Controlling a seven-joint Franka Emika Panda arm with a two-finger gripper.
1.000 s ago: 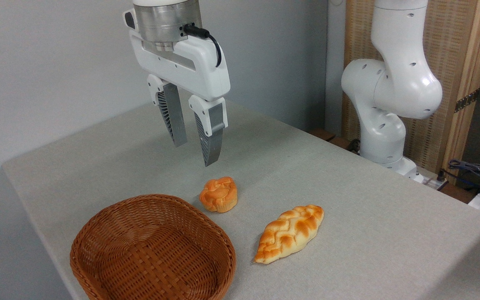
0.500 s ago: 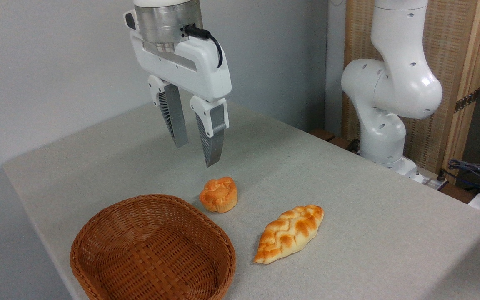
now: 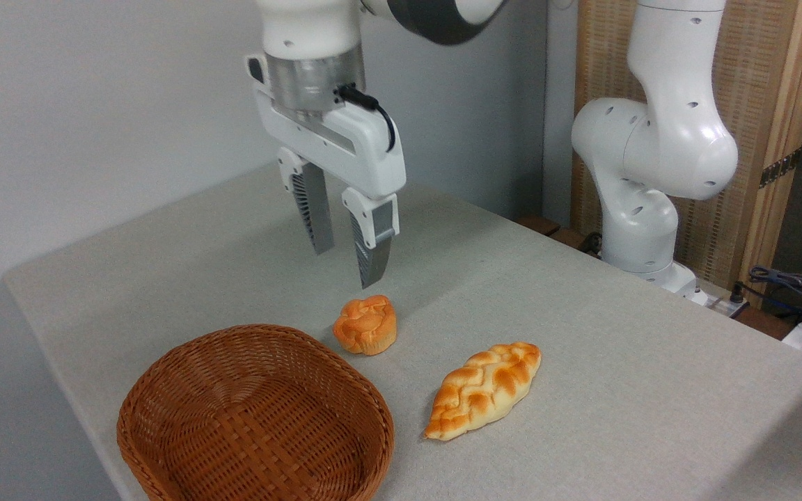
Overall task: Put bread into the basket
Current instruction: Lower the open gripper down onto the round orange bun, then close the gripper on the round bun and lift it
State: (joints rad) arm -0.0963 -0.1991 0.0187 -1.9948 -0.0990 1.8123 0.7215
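While the gripper (image 3: 347, 268) hung with its fingers parted just above it, the knotted orange bun (image 3: 365, 324) sat on the grey table (image 3: 582, 334). It lay just beside the empty wicker basket (image 3: 255, 417), near a braided loaf (image 3: 483, 390).

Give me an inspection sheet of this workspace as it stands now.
Surface: grey cloth-covered table, no spills seen.
Job's things: small round orange knotted bun on the table beside the reddish-brown woven wicker basket; basket empty.
Clutter: paler braided leaf-shaped loaf on the table, right of the bun.
Gripper: gripper open, empty, above the bun, not touching.
Cables: black cable at the wrist; cables off the table, far right.
Surroundings: grey wall, wooden slatted panel.
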